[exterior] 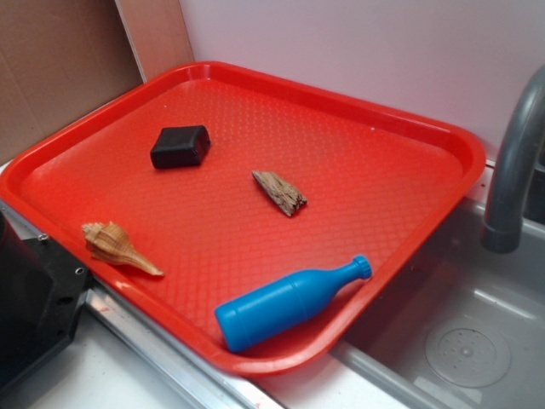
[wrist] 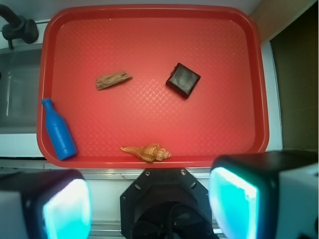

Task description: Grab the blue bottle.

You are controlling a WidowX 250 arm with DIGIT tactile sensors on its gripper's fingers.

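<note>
At the left end of the red tray point(wrist: 149, 30) as seen from the wrist camera: blue bottle point(wrist: 58, 131), lying flat along the tray's left rim, close to the near-left corner. Long axis nearly parallel to that rim, slightly canted; ribbed cap toward the far side, base toward the near corner. Same object in the exterior view point(exterior: 285, 304), resting against the tray edge nearest the sink point(exterior: 477, 341), cap pointing toward the faucet point(exterior: 511, 162).

Gripper point(wrist: 149, 209) positioned off the tray, beyond its near edge, roughly centred on the tray's width. Two finger pads point(wrist: 67, 211) visible at the bottom corners of the wrist view, set wide apart, nothing between them; jaws judged fully spread and empty. Gripper not identifiable in the exterior view.

Governing relation: bottle well apart from the jaws, forward and clearly to the left in the wrist view. Judged requirement: travel out over the tray and across to the left rim, then descent over the cylindrical body rather than the narrow neck. Jaw line runs left to right across the view, bottle axis runs near to far, so closing across the body appears workable with little or no wrist rotation. Risk noted: rim touching or just beside the bottle's outer side, leaving little room for the outer finger.

Other contents, none in the direct path:
- seashell point(wrist: 148, 152), at the near edge, between gripper and tray centre
- wood fragment point(wrist: 113, 80), mid-tray
- black block point(wrist: 183, 80), right of centre

Task judged not yet begun.
</note>
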